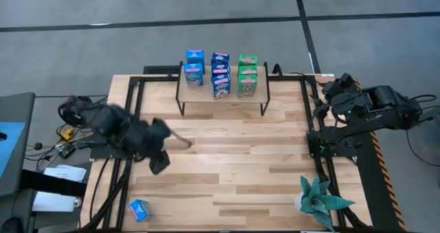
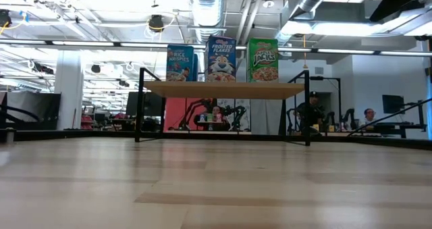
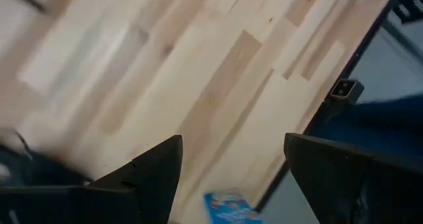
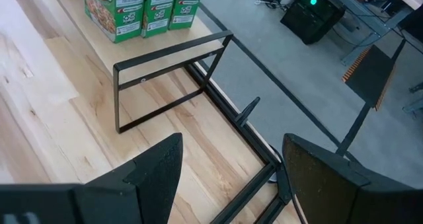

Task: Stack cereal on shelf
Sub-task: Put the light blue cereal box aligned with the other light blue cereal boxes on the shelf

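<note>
Fingers spread above lone cereal box

Two matte-black arms, wedge-shaped jaws

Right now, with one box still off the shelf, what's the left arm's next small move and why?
Probably lower the left gripper toward the small blue cardboard cereal box lying near the table's front-left corner. Its fingers stand open and empty over bare wood, and the box shows just ahead of them in the left wrist view. The low light-wood shelf already holds the other boxes; the right gripper waits at the table's right edge.
</note>
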You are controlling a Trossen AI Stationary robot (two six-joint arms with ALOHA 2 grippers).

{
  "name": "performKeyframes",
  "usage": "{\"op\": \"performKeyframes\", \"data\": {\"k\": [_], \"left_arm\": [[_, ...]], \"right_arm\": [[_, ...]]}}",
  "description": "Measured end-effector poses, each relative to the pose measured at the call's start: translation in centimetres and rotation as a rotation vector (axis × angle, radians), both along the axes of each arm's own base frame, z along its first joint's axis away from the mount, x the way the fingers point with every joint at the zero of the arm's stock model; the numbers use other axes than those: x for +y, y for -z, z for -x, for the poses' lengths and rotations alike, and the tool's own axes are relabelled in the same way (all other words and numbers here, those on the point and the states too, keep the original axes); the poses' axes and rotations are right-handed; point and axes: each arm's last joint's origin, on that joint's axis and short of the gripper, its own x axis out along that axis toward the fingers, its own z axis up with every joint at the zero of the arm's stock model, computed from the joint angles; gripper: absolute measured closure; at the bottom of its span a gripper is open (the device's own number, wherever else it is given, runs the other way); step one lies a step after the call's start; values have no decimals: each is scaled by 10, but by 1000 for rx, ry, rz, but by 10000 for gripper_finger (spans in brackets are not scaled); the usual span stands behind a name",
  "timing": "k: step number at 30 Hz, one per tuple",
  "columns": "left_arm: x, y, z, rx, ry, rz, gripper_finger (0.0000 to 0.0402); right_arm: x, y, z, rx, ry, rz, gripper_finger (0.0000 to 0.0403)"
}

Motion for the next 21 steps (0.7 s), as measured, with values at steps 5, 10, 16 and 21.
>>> {"op": "performKeyframes", "data": {"k": [5, 10, 16, 21], "left_arm": [[-38, 15, -4, 53, -155, 75, 148], [-72, 38, -15, 195, -251, 155, 148], [-105, 68, -27, 399, -359, 228, 148], [-133, 87, -25, 597, -416, 288, 148]], "right_arm": [[0, 0, 0, -1, 0, 0, 117], [0, 0, 0, -2, 0, 0, 117], [0, 0, 0, -26, 17, -15, 117], [0, 0, 0, -25, 17, -19, 117]]}}
